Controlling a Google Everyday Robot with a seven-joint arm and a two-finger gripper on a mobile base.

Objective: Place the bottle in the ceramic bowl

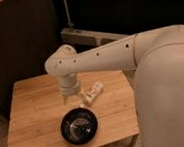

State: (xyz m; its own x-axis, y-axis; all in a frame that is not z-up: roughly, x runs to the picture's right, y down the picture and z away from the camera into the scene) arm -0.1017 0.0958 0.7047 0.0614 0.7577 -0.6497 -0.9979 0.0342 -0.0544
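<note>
the end effector (70,96) is seen hanging from the bent wrist over the middle of the bench (31,121), pointed down & well clear of the surface. whether it is apart or together cannot be told, and nothing is made out clamped in it. the bottle (94,91) is lying flat on the bench just beside it, to the right in the view & well below its tip; no contact can be judged. the bottle's long axis is laid diagonally, near-left to far-right, so a short sideways shift plus a wrist turn would prob. be needed to come square across it. the ceramic bowl (79,126) is set nearer the camera, just below both, w/ 1 end of the bottle close to its far rim. only 1 arm (103,54) is present, so no choice of side is posed. no other thing is seen standing btw. end effector, bottle & ceramic bowl.
</note>
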